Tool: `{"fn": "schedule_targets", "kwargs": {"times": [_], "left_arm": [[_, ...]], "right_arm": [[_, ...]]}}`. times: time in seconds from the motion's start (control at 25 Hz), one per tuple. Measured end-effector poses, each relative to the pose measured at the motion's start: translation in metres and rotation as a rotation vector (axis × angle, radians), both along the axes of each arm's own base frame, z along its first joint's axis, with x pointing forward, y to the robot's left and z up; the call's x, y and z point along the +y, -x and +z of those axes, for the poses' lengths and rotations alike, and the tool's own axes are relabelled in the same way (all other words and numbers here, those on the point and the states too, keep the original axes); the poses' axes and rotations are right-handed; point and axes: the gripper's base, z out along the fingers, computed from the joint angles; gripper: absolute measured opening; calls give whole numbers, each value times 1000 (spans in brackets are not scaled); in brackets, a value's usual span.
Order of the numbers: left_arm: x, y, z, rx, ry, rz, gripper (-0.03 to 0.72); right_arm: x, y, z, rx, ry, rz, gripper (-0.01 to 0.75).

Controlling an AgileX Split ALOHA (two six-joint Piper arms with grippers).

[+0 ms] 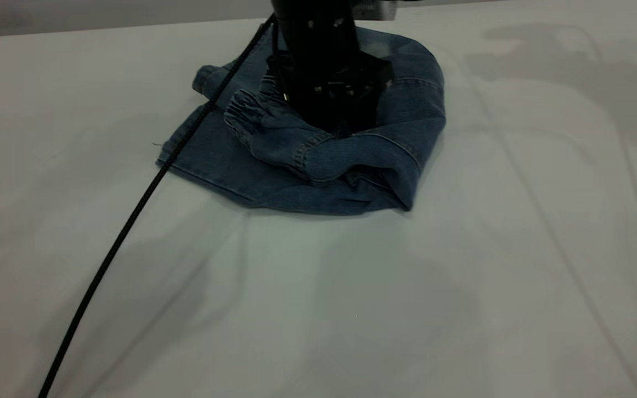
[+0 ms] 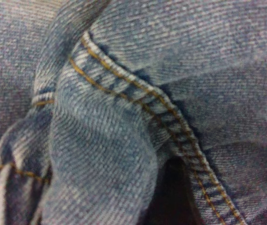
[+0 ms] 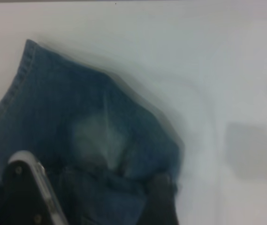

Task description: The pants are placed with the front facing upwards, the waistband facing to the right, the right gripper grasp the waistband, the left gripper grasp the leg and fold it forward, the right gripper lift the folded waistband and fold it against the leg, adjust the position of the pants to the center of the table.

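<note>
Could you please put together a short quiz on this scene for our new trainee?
1. True or false: the pants lie flat and unfolded on the table.
2. What runs from the near-left table edge toward the left gripper, which is down on the pants? A) a black cable B) a white rope C) a red strap
3. Fill in: in the right wrist view, the right gripper is over the ____.
Key: 1 false, they are bunched; 2 A; 3 pants.
</note>
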Motion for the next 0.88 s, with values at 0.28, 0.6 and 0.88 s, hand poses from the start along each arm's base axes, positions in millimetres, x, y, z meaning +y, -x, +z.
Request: {"fn": "schedule_targets", "kwargs": {"times": [0.28,0.6,0.88], "left_arm": [[-6,4,0,26,-5,92,477],[-6,3,0,57,-20,246,458],[-10,5,1,117,-1,393,457]], "right_arm": [[0,0,0,5,1,2,532],[0,0,0,5,2,2,532],[0,0,0,3,3,6,532]]}}
